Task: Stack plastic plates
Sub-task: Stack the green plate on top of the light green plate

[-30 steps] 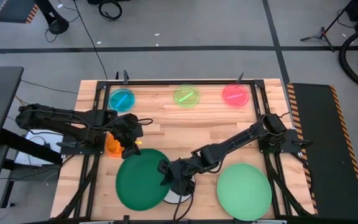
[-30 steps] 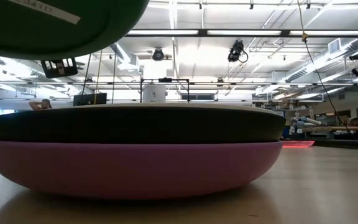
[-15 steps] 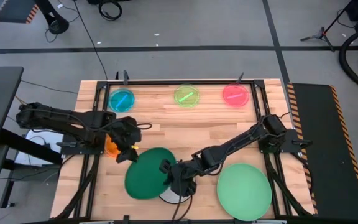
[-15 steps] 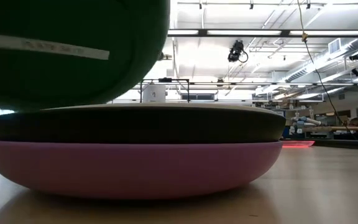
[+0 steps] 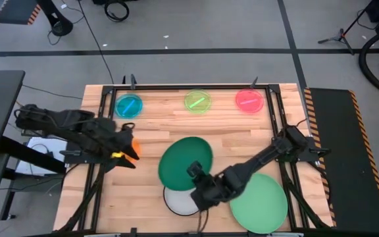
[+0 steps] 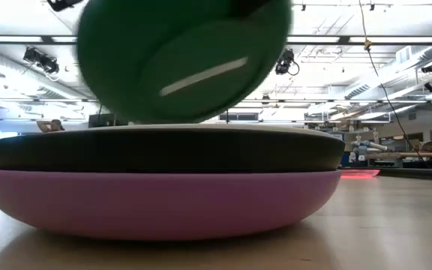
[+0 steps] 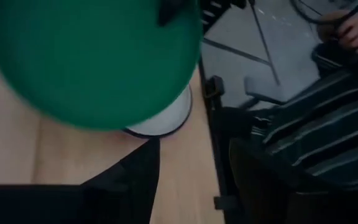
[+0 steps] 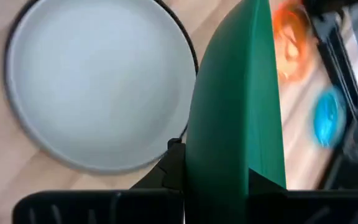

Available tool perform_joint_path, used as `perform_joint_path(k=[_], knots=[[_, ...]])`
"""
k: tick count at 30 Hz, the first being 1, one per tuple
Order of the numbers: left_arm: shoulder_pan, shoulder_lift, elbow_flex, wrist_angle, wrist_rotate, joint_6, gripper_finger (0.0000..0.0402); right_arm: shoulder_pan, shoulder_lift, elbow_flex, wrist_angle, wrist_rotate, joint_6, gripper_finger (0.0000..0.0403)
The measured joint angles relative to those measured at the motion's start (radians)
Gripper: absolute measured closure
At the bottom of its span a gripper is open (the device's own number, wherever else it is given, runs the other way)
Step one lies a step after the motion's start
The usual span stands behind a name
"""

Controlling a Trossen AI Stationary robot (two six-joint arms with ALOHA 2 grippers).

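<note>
At the near edge sits one stack, white plate (image 5: pixel 178 201) over black over purple, beside one light green plate (image 5: pixel 262 204). Above it the right gripper (image 5: pixel 199 181) clamps the dark green plate (image 5: pixel 185 160), tilted. Left, the left gripper (image 5: pixel 125 157) hovers open above an orange plate (image 5: pixel 133 147). Far: three small plates, blue (image 5: pixel 129 105), green (image 5: pixel 197 101), pink (image 5: pixel 249 100).

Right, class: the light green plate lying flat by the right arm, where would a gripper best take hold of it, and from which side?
Probably by its rim: the light green plate lies flat, too wide to span. Its edge nearest the right gripper is easiest to reach, coming in low from that side.
</note>
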Motion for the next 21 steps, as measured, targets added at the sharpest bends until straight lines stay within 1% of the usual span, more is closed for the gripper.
perform_joint_path(k=[4,8,10,15,18,21], knots=[[-0.113,-0.034,0.000,0.005,-0.167,-0.045,0.0209,0.055,-0.002,0.067,-0.090,0.071,0.143,0.0357],[-0.219,-0.023,0.000,0.062,-0.298,-0.082,0.0210,0.117,-0.002,0.116,-0.147,0.092,0.309,0.0357],[-0.268,-0.003,0.000,0.124,-0.341,-0.089,0.0210,0.153,-0.002,0.145,-0.201,0.089,0.434,0.0357],[-0.374,0.070,0.000,0.264,-0.392,-0.060,0.0210,0.241,-0.002,0.245,-0.373,0.086,0.816,0.0357],[-0.408,0.118,0.000,0.310,-0.420,-0.057,0.0210,0.278,-0.002,0.313,-0.482,0.024,1.032,0.0357],[-0.423,0.161,-0.001,0.327,-0.456,-0.066,0.0210,0.293,-0.002,0.362,-0.583,-0.095,1.229,0.0358]])
